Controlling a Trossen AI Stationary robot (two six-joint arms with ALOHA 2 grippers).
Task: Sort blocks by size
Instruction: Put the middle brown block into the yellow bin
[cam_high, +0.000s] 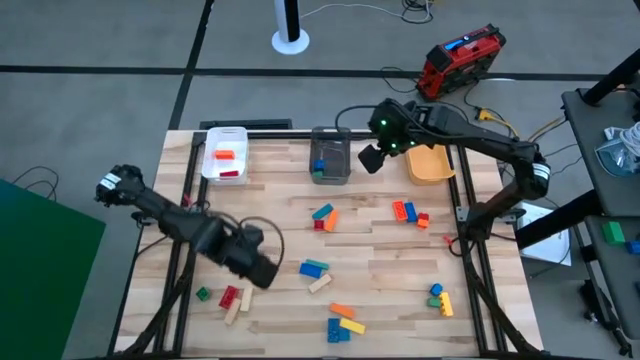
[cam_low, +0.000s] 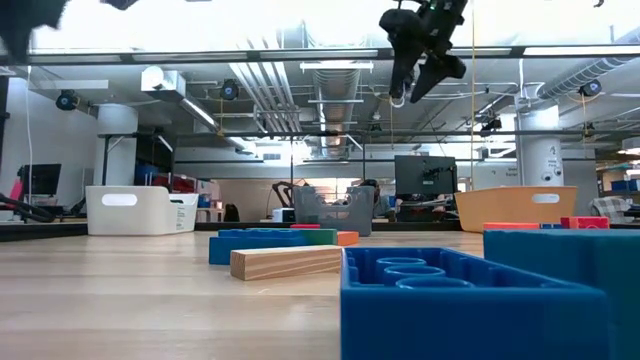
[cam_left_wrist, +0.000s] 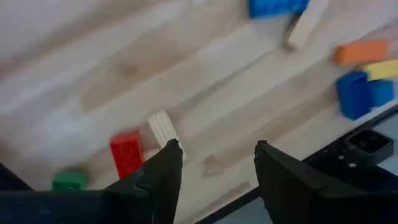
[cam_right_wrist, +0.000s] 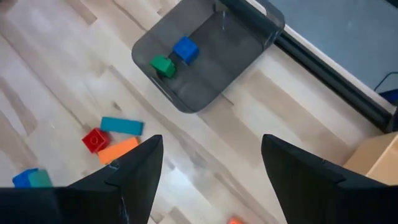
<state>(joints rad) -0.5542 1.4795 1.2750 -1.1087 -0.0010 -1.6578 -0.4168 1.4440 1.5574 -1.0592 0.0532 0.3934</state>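
Observation:
Loose blocks lie scattered on the wooden table (cam_high: 370, 250). A green cube (cam_high: 203, 294), a red block (cam_high: 229, 296) and a plain wood bar (cam_high: 237, 305) lie at the near left. My left gripper (cam_high: 262, 275) hovers open beside them, with only bare wood between its fingers (cam_left_wrist: 163, 177); the red block (cam_left_wrist: 127, 152) and the wood bar (cam_left_wrist: 163, 127) lie just ahead of one finger. My right gripper (cam_high: 372, 158) hangs open high over the far side (cam_low: 415, 75), between the grey bin (cam_high: 331, 158) and the orange bin (cam_high: 431, 163), holding nothing (cam_right_wrist: 211, 168).
A white bin (cam_high: 224, 153) at the far left holds red and orange blocks. The grey bin (cam_right_wrist: 155, 74) holds a blue block (cam_right_wrist: 185, 50) and a green one (cam_right_wrist: 163, 65). More blocks lie mid-table (cam_high: 322, 215), to the right (cam_high: 405, 212) and along the near edge (cam_high: 342, 322).

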